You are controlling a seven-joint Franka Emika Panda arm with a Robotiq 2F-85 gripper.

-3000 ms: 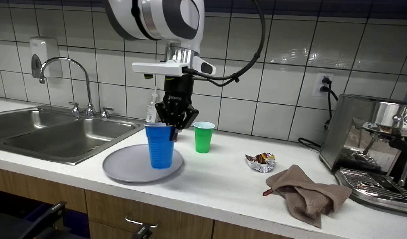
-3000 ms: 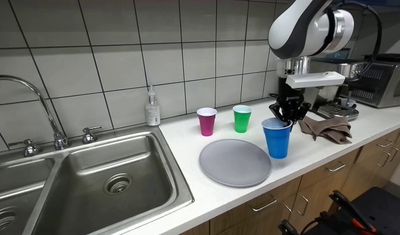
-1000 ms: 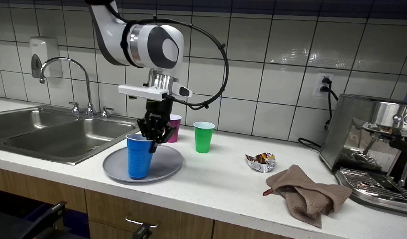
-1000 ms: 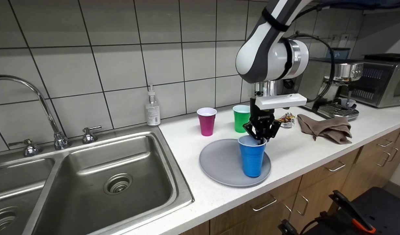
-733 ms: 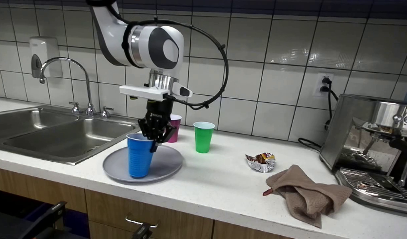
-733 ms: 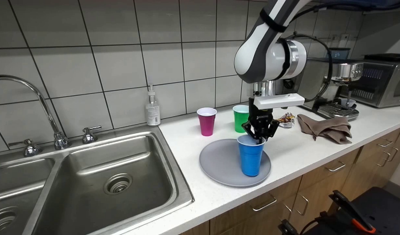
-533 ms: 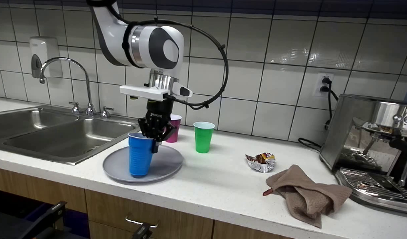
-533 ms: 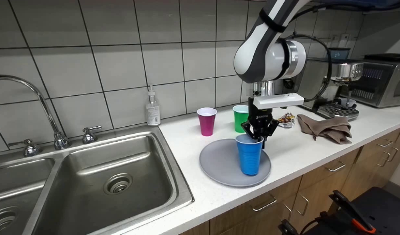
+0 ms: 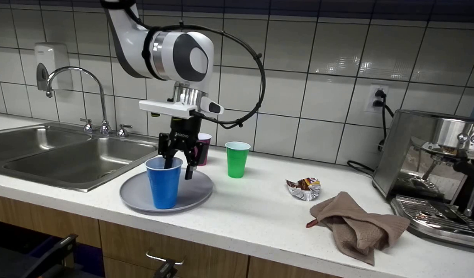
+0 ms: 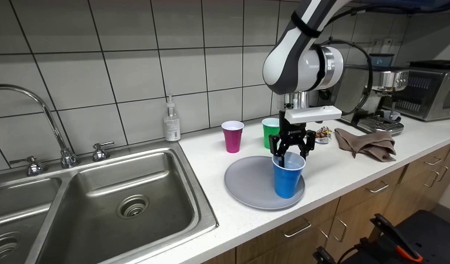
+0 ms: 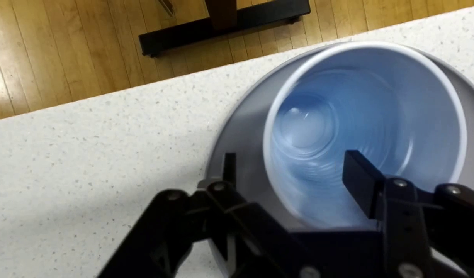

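Only the wrist view shows us the bottom inside the blue cup (image 11: 360, 119); the gripper (image 11: 295, 174) stands wide, one finger inside, one outside, gripping nothing. In an exterior view it partly hides the green cup (image 10: 270, 135). The blue cup stands upright on the plate (image 10: 247, 179) near the worktop's (image 9: 252, 208) front edge.

Gap betw. grn cup (image 9: 237, 161) & foil (image 9: 306, 194); blue cup (image 9: 164, 185) partly blocks plate (image 9: 135, 191).

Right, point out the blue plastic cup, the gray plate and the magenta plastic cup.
Blue plastic cup (image 9: 164, 186), an exterior view: outer wall.
Gray plate (image 10: 250, 182), an exterior view: bare surface.
Magenta plastic cup (image 10: 233, 140), an exterior view: outer wall.
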